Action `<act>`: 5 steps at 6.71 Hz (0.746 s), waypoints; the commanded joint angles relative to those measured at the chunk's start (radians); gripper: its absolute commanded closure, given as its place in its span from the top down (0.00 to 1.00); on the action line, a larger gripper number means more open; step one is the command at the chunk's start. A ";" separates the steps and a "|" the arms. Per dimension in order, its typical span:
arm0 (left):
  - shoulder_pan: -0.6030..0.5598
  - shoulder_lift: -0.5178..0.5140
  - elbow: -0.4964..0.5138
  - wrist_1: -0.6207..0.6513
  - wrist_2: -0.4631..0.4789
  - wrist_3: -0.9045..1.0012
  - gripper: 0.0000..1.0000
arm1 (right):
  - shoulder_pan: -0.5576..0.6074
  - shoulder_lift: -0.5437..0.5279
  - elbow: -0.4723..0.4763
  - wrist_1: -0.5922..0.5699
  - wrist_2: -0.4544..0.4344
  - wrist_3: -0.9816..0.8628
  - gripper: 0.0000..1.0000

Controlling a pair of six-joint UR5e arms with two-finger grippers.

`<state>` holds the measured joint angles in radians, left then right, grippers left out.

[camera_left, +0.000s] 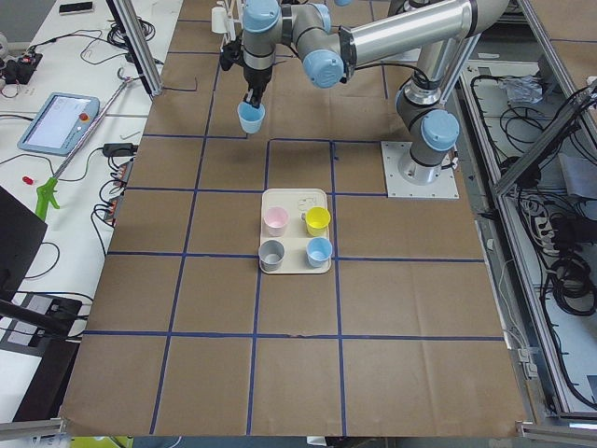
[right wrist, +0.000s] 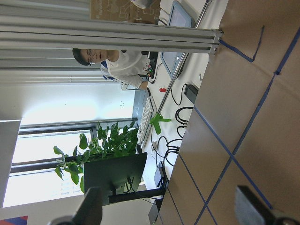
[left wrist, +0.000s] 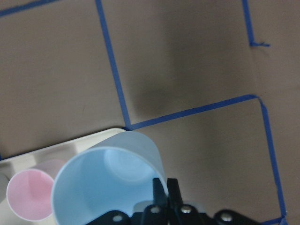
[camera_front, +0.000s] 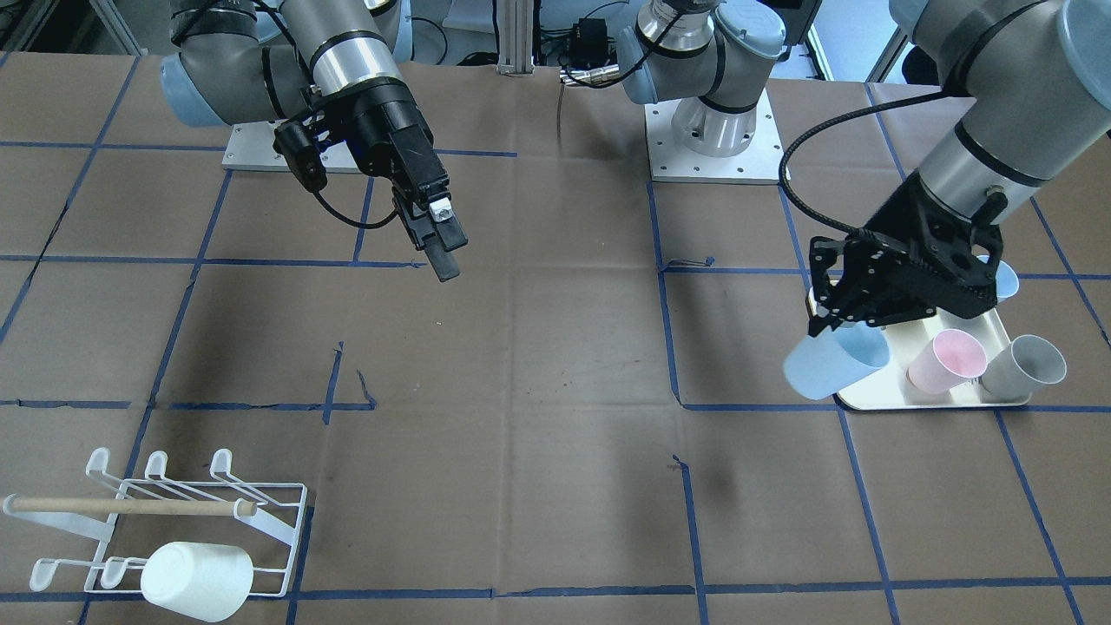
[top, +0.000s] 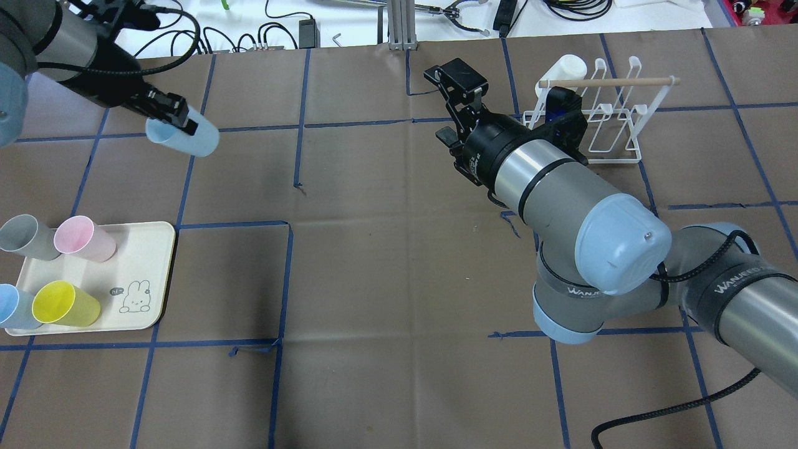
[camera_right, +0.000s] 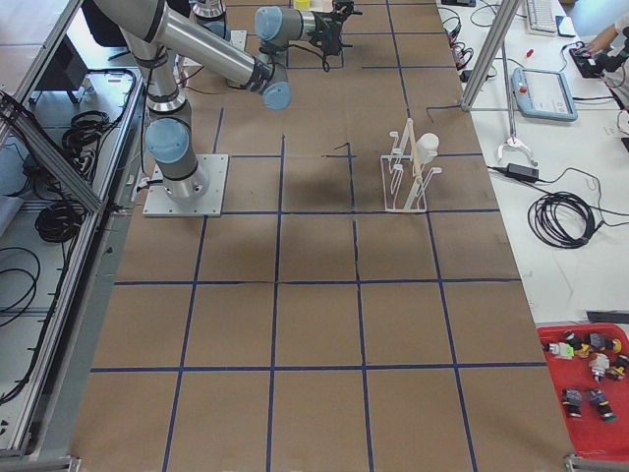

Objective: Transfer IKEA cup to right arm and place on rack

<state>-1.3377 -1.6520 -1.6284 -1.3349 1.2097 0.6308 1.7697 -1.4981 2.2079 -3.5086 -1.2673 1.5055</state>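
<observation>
My left gripper (top: 179, 120) is shut on the rim of a light-blue IKEA cup (top: 187, 136) and holds it tilted in the air, just off the tray's corner. The front view shows the cup (camera_front: 833, 360) under the gripper (camera_front: 826, 323). In the left wrist view the fingers pinch the cup's wall (left wrist: 108, 183). My right gripper (top: 450, 106) is open and empty, raised over mid-table and pointing towards the desk with the monitor; its fingers stand wide apart in the right wrist view. The white wire rack (top: 614, 128) with its wooden dowel stands beside the right arm.
A white cup (camera_front: 197, 580) hangs on the rack (camera_front: 278, 529). The cream tray (top: 146, 280) holds grey (top: 25, 237), pink (top: 84, 238), yellow (top: 65, 304) and blue (top: 14, 307) cups. Blue tape lines grid the brown table.
</observation>
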 commanded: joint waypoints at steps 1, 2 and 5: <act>-0.031 0.009 -0.001 0.047 -0.378 0.021 0.00 | 0.010 -0.001 0.007 -0.003 -0.014 0.076 1.00; -0.038 0.005 -0.005 0.131 -0.481 0.021 0.00 | 0.010 0.001 0.010 -0.003 -0.012 0.176 1.00; -0.124 0.001 -0.173 0.522 -0.552 0.017 0.00 | 0.025 -0.001 0.010 0.016 0.008 0.243 1.00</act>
<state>-1.4229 -1.6489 -1.7174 -0.9926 0.6760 0.6524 1.7862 -1.4985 2.2186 -3.4998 -1.2683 1.7403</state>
